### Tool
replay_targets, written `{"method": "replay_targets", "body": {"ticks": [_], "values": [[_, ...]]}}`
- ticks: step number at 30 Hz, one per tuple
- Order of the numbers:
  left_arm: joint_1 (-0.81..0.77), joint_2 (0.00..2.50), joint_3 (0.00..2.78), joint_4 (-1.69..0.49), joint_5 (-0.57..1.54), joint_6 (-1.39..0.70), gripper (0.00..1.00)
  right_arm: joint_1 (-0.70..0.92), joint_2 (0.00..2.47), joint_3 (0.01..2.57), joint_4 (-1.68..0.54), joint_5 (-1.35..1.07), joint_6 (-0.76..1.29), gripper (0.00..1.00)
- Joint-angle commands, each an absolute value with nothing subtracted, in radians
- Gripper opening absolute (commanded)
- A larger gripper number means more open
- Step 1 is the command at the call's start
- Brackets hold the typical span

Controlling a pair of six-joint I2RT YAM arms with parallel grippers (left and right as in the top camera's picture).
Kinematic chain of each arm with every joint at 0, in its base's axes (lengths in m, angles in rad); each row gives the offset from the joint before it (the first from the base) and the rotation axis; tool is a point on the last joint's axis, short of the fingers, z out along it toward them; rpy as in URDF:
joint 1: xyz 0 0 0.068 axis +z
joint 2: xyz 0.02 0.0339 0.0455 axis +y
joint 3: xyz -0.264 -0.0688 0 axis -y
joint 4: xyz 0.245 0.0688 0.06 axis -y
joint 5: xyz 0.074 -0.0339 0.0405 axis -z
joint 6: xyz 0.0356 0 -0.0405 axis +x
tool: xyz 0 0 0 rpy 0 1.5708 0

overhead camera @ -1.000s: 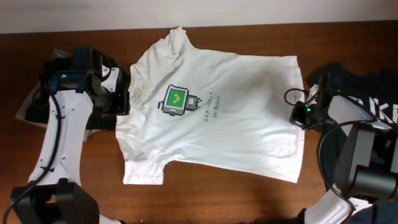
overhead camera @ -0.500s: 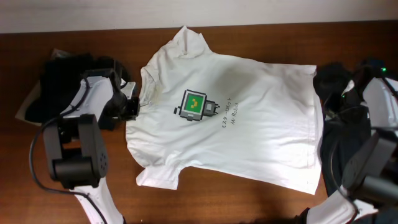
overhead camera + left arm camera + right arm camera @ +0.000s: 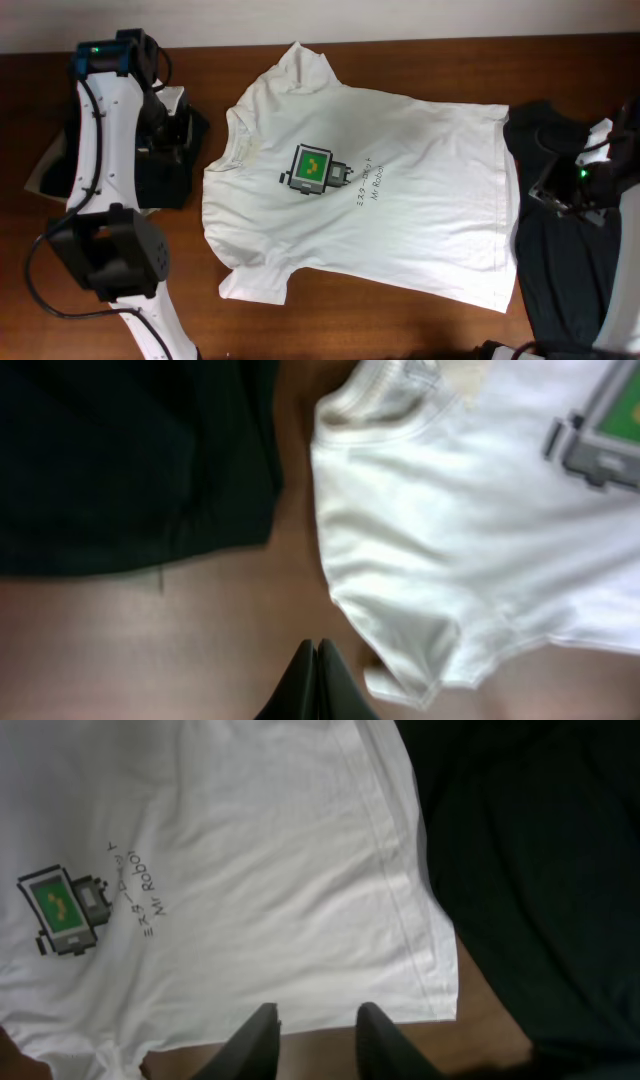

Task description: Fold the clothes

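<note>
Jaws of the left gripper [image 3: 316,658] are seen pressed together with nothing between them. They are held over bare tabletop [image 3: 350,335], between the left black garment [image 3: 165,185] and the collar of the white T-shirt [image 3: 400,210]. Contact with either cannot be told. Jaws of the right gripper [image 3: 318,1015] are parted slightly and hold nothing. They are placed above the hem corner of the white T-shirt, just beside the right black garment [image 3: 570,290].

The white T-shirt is laid flat, print up, across the middle of the tabletop, with the collar towards the left arm and the hem towards the right.

Against the frame one second earlier, the shirt is found shifted towards the right arm. Both grippers, then at its collar and hem, are now withdrawn from it. Against the frame half a second earlier, the shirt is unmoved, and the left gripper has been carried from the collar edge to the left black garment's side.

Counted: one white T-shirt; two black garments, one at each end; two grippers.
</note>
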State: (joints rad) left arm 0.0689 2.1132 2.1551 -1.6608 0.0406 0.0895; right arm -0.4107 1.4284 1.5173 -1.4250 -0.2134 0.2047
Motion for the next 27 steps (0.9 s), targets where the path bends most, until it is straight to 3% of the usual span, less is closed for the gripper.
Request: {"method": "replay_targets", "body": {"ticks": [1, 4, 10, 16, 22, 27], "values": [[0.068, 2.009, 2.174, -1.689, 0.123, 0.107, 0.03, -0.407, 1.288, 1.526, -1.468, -0.225, 0.232, 0.37], [0.061, 1.818, 2.05, -1.688, 0.128, 0.106, 0.04, -0.407, 1.246, 1.526, -1.551, -0.225, 0.271, 0.41], [0.061, 1.519, 1.475, -1.551, 0.224, 0.047, 0.22, -0.407, 1.267, 1.336, -1.49, -0.236, 0.279, 0.48], [0.06, 1.479, 0.834, -1.167, 0.404, -0.065, 0.26, -0.407, 1.294, 1.079, -1.341, -0.278, 0.279, 0.49], [0.06, 1.48, 0.681, -0.945, 0.396, -0.196, 0.47, -0.407, 1.298, 1.078, -1.317, -0.277, 0.278, 0.49], [0.06, 1.497, 0.64, -0.866, 0.352, -0.303, 0.49, -0.407, 1.298, 1.078, -1.297, -0.277, 0.278, 0.49]]}}
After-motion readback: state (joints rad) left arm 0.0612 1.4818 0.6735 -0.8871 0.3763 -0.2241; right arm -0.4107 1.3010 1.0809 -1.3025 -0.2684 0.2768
